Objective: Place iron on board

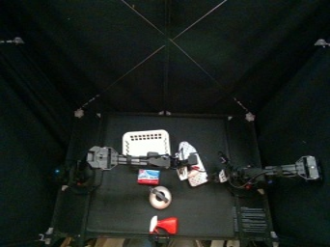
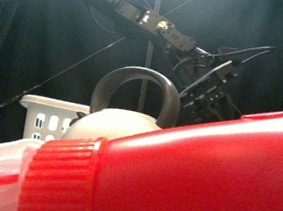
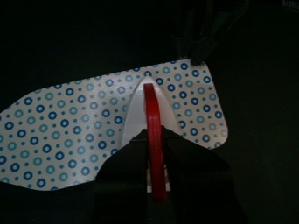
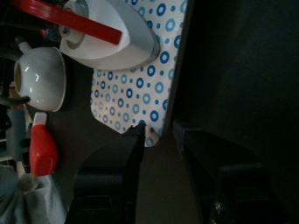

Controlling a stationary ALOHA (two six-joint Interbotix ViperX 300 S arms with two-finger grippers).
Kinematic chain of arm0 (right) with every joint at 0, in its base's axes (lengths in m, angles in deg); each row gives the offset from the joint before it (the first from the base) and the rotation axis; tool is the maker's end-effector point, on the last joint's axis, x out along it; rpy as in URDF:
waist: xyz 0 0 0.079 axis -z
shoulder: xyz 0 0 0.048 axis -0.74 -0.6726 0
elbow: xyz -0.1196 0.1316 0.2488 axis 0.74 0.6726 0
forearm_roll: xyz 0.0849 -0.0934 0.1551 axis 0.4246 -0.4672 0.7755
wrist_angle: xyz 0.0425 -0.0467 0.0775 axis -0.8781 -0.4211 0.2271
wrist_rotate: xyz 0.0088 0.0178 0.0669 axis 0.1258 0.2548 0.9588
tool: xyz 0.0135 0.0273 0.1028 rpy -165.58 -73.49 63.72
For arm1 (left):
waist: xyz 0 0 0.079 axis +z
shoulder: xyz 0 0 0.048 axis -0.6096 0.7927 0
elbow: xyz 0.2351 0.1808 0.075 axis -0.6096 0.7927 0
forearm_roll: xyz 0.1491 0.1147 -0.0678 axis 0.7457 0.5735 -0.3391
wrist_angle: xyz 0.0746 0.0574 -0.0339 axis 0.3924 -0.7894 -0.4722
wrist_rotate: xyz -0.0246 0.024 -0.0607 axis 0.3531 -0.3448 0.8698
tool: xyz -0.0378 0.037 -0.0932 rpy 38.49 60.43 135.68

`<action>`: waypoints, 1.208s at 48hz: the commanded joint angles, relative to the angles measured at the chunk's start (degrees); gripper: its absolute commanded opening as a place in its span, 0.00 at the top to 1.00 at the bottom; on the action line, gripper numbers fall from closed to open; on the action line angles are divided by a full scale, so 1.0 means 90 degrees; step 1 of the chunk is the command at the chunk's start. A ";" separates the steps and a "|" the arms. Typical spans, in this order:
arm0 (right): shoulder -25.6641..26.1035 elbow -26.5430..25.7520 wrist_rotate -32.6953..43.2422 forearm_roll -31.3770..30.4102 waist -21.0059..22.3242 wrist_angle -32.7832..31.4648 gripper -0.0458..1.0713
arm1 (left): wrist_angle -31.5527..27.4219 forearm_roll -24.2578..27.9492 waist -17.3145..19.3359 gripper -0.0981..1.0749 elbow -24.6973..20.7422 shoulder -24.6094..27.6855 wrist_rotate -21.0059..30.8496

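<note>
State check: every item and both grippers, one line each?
iron: flat on the board, red handle up.
board: lying flat on the table, carrying the iron.
left gripper: at the iron's handle; grip unclear.
right gripper: jaws part open, the board's end between them.
basket: upright.
red bottle: on its side, cap on.

board [image 3: 82, 122]: white, covered in small blue and teal ring dots. iron [image 4: 111, 31]: white-grey body with a red handle; red edge [image 3: 153, 144] also seen against the board. basket [image 1: 147, 143]: white lattice. red bottle with ribbed cap [image 2: 161, 176] fills the front view, round white-grey thing with dark ring handle [image 2: 134, 101] behind it. table [image 1: 123, 198] black, curtains black.
</note>
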 commanded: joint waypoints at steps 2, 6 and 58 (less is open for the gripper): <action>-0.0137 -0.0049 -0.0010 0.0010 0.0059 0.0107 0.31 | 0.0029 0.0020 0.0029 0.52 -0.0186 -0.0088 -0.0010; -0.0186 -0.0059 -0.0010 -0.0010 0.0078 0.0156 0.31 | 0.0029 0.0020 0.0029 0.52 -0.0186 -0.0088 -0.0010; -0.1914 -0.0596 -0.0020 -0.0186 0.0264 0.0869 0.34 | 0.0029 0.0020 0.0029 0.52 -0.0176 -0.0068 -0.0010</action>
